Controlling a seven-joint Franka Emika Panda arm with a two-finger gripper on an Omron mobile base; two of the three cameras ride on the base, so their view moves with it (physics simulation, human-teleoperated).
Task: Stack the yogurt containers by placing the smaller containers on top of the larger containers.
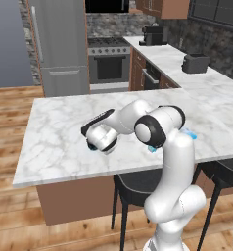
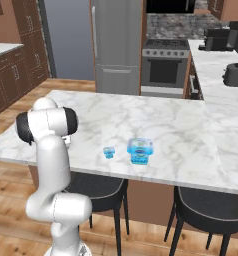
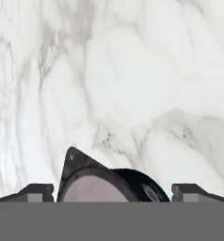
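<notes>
The dark round cup (image 3: 109,186), with a pale pinkish-grey top and a pointed lid tab, sits on the marble between my fingertips (image 3: 36,192) in the hand view. My gripper (image 3: 112,190) is open and straddles it, with a thin gap on each side. From the left base view the gripper (image 1: 95,144) is low over the island counter (image 1: 59,142). To the right on that counter stand the tiny light-blue cup (image 2: 109,152) and the bigger light-blue tub (image 2: 140,150) with its dark blue band, close together. My arm partly covers the tub (image 1: 189,133) and the tiny cup (image 1: 151,148).
The island's front edge runs just below the containers, with dark bar stools (image 2: 211,205) under it. A toaster (image 1: 195,63) and a coffee machine (image 1: 152,35) stand on the far side counter. The stove (image 1: 108,61) and fridge (image 1: 59,44) are beyond.
</notes>
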